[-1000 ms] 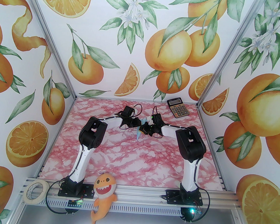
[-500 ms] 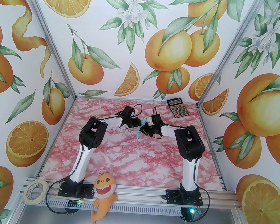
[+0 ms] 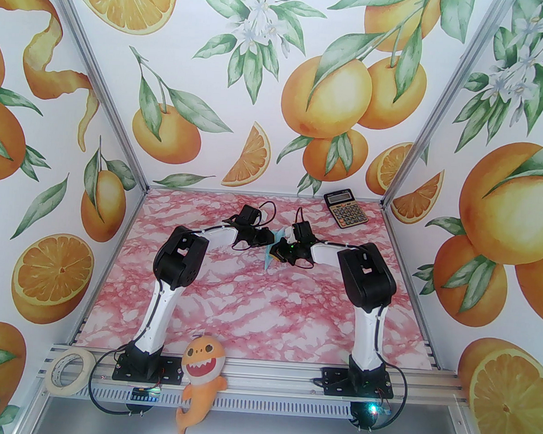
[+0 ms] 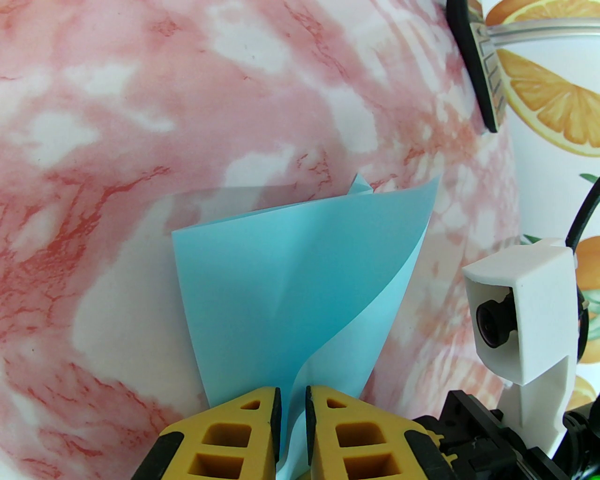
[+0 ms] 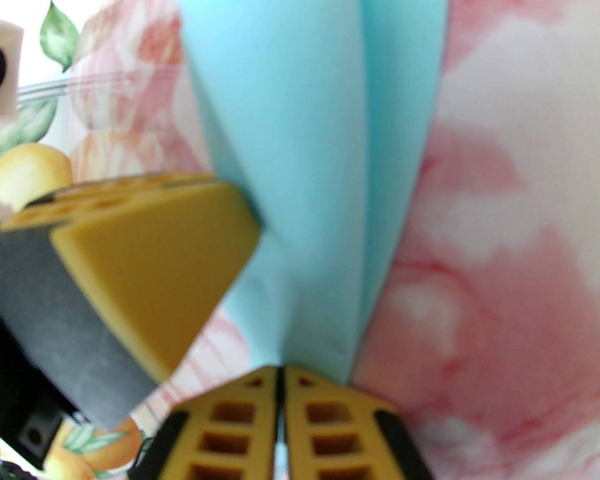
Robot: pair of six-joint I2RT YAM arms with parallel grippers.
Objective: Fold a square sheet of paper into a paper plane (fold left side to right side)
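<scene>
Surrounding the paper (image 4: 290,281), well apart: calculator (image 3: 345,209), tape roll (image 3: 51,376), plush (image 3: 203,367)

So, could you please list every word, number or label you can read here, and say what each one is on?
Calculator: markings on the keys and above the display, too small to read.
Paper: plain blue, no text.
Tape roll: no text visible.
Plush: no text visible.
Nothing legible anywhere.

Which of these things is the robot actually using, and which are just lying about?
Part of the job:
- blue paper sheet, partly folded, pinched by the left jaws and the right jaws

Just lying about:
- calculator, far right corner
- tape roll, near rail
- orange plush shark, near rail
</scene>
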